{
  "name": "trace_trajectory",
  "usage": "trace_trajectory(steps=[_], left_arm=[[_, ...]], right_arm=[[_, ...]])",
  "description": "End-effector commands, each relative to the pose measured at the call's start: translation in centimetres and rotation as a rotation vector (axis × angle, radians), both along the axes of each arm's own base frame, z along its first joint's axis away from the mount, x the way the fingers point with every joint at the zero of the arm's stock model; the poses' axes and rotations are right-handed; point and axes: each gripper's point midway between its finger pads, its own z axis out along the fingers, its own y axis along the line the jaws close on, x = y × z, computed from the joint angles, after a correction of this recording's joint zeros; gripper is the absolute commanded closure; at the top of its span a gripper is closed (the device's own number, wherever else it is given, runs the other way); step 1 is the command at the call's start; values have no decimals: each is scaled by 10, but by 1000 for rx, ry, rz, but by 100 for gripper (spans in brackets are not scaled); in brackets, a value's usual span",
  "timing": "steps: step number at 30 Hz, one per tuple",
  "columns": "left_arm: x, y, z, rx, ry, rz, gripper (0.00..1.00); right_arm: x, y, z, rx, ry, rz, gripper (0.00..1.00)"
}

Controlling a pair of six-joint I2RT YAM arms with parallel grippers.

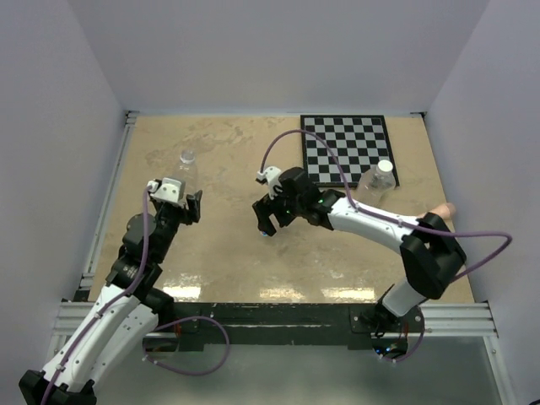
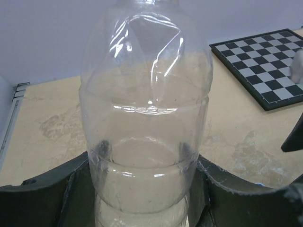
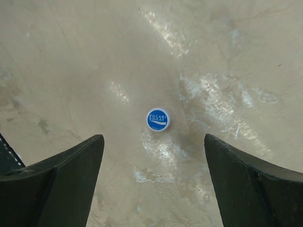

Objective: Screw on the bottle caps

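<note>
The blue cap (image 3: 157, 119) lies flat on the table (image 3: 227, 56), printed top facing up, so its short axis points straight up at the right gripper (image 3: 154, 142) hanging over it. In the right wrist view it sits centred in the gap between the two fingers (image 3: 71, 175), just beyond their tips and touching neither. It is small and round, blue with a pale band of lettering, and nothing crowds it. The right gripper's jaws are spread wide, far wider than the cap, so I judge that a straight descent followed by a squeeze across the rim is what the next move calls for. The right arm is plainly the nearer one. The left gripper (image 2: 144, 189), well off to the right gripper's side, is pressed against a clear, plain bottle (image 2: 147, 104), which stands upright between its fingers with an open neck. A second bottle (image 1: 381, 175) stands behind the right arm, at the edge of a checkered board (image 1: 337, 139).
</note>
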Motion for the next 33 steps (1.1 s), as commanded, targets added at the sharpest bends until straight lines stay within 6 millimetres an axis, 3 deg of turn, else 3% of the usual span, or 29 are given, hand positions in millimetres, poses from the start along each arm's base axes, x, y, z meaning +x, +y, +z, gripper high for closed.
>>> trace_trajectory(steps=[1, 9, 14, 22, 33], left_arm=[[2, 6, 12, 0, -50, 26, 79], [1, 3, 12, 0, -53, 11, 79], [0, 2, 12, 4, -56, 2, 79], [0, 0, 12, 7, -57, -12, 80], [1, -4, 11, 12, -49, -31, 80]], right_arm=[[6, 18, -5, -66, -42, 8, 11], [2, 35, -47, -197, -5, 19, 23], [3, 31, -65, -270, 10, 0, 29], [1, 31, -78, -315, 16, 0, 40], [2, 34, -78, -319, 6, 1, 51]])
